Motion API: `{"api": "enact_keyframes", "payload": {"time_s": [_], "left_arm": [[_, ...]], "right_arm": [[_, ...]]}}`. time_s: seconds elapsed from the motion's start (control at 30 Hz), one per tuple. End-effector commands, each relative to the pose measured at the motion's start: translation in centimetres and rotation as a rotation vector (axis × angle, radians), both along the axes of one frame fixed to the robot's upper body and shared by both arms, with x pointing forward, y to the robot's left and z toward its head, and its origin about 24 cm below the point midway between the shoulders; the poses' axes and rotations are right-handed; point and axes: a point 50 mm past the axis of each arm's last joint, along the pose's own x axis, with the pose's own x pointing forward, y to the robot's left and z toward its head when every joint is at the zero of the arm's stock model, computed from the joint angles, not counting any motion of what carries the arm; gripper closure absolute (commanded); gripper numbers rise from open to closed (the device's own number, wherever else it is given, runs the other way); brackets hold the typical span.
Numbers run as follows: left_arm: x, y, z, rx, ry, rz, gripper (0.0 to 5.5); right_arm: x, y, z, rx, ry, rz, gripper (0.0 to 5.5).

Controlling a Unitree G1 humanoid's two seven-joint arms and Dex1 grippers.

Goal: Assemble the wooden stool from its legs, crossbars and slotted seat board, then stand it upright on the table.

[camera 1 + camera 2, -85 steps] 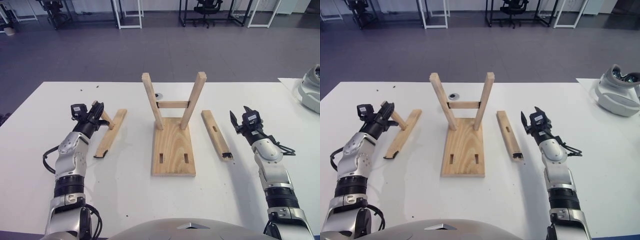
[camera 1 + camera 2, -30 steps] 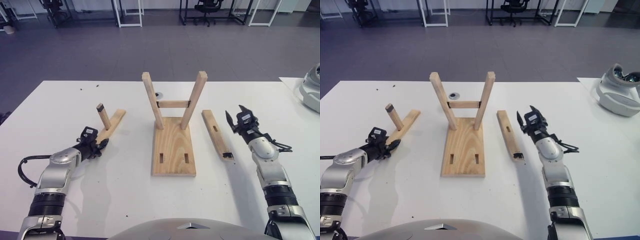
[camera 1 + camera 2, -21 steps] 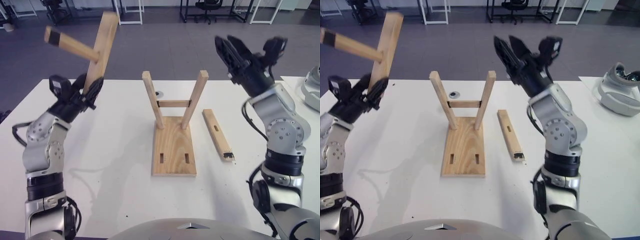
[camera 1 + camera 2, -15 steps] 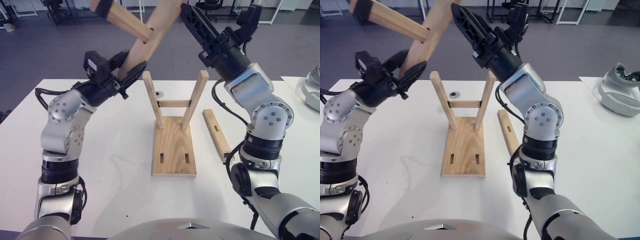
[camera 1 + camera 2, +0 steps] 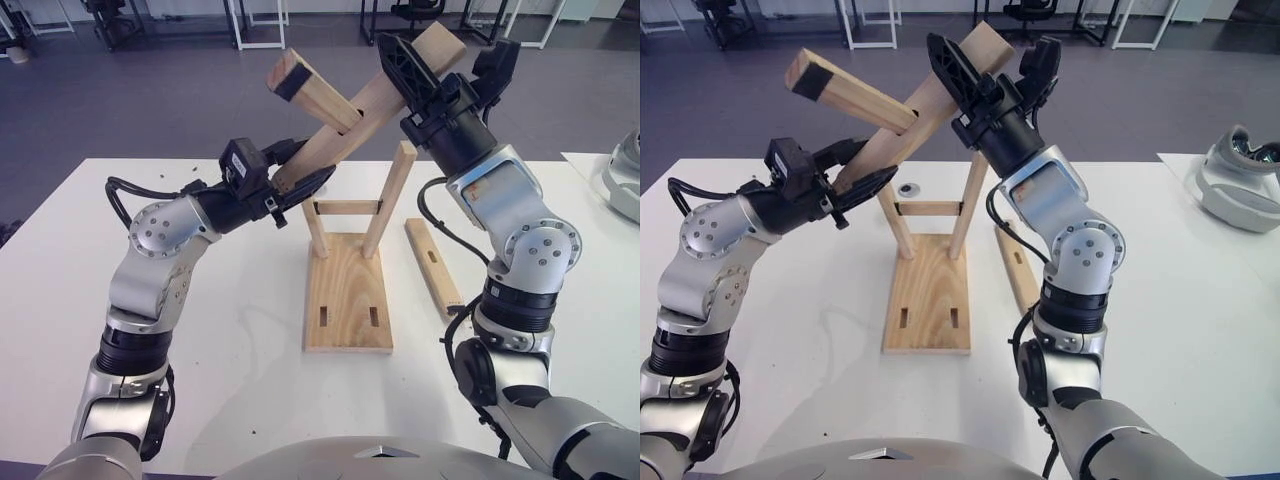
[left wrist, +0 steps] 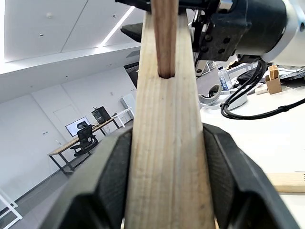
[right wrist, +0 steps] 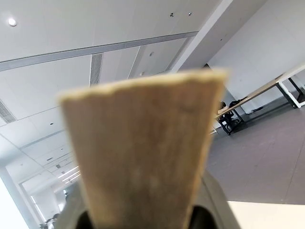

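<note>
Head view: the left pincer (image 5: 312, 162) pinches a pale wooden leg (image 5: 350, 125), with a short dark-tipped crossbar (image 5: 312, 90) attached, above the white desk (image 5: 220, 320). The right pincer (image 5: 442, 68) closes on the leg's top end. The slotted seat board (image 5: 346, 300) lies below.
Left wrist: black fingers (image 6: 102, 186) clamp the leg.
Right wrist: the leg's end looms close.

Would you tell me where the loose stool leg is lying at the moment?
In the left eye view the loose leg lies flat on the table, right of the seat board and not touching it.
</note>
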Motion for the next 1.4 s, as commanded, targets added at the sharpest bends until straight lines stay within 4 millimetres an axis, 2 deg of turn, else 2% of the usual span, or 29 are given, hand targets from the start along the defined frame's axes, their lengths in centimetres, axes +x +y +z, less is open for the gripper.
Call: {"api": "enact_keyframes", "payload": {"time_s": [0.03,0.07,0.1,0.2,0.33,0.47,0.53,0.63,0.77,1.0,1.13,1.23,1.4], "left_arm": [[-0.9,-0.8,-0.5,0.006,0.015,-0.042,3.47],[-1.1,-1.1,-1.5,0.023,0.057,-0.053,3.47],[-1.4,-1.3,-2.3,0.047,0.084,-0.060,3.09],[-2.7,-1.0,-4.9,0.110,0.160,-0.043,2.64],[-3.5,1.9,-8.5,0.196,0.245,0.114,1.82],[-2.9,4.6,-12.4,0.340,0.304,0.353,1.49],[-2.8,4.7,-14.0,0.362,0.347,0.419,1.49],[-3.2,3.7,-15.6,0.374,0.400,0.414,1.49],[-3.4,3.2,-16.0,0.361,0.420,0.407,1.49],[-3.4,3.1,-15.6,0.324,0.431,0.415,1.49],[-3.3,2.8,-15.2,0.295,0.431,0.409,1.49],[-3.3,2.6,-15.1,0.287,0.431,0.403,1.49],[-3.2,2.3,-14.8,0.286,0.426,0.394,1.49]], "right_arm": [[-0.7,-0.9,-1.9,-0.029,0.061,-0.051,4.44],[-1.5,-1.7,-3.1,-0.079,0.070,-0.097,4.44],[-2.3,-2.4,-4.1,-0.118,0.080,-0.136,4.43],[-5.1,-5.8,-7.5,-0.164,0.188,-0.263,4.47],[-8.0,-9.5,-11.6,-0.199,0.383,-0.419,4.47],[-8.6,-10.3,-13.7,-0.236,0.494,-0.447,4.47],[-8.5,-10.6,-14.3,-0.243,0.530,-0.450,4.47],[-8.4,-10.6,-14.9,-0.252,0.563,-0.459,4.47],[-8.3,-10.5,-15.0,-0.295,0.567,-0.521,4.47],[-7.5,-9.4,-13.4,-0.620,0.418,-0.591,4.44],[-6.7,-9.5,-12.9,-0.686,0.368,-0.651,4.43],[-6.6,-9.2,-14.2,-0.772,0.385,-0.628,4.43],[-7.3,-8.2,-17.7,-0.986,0.436,-0.482,4.42]]}}
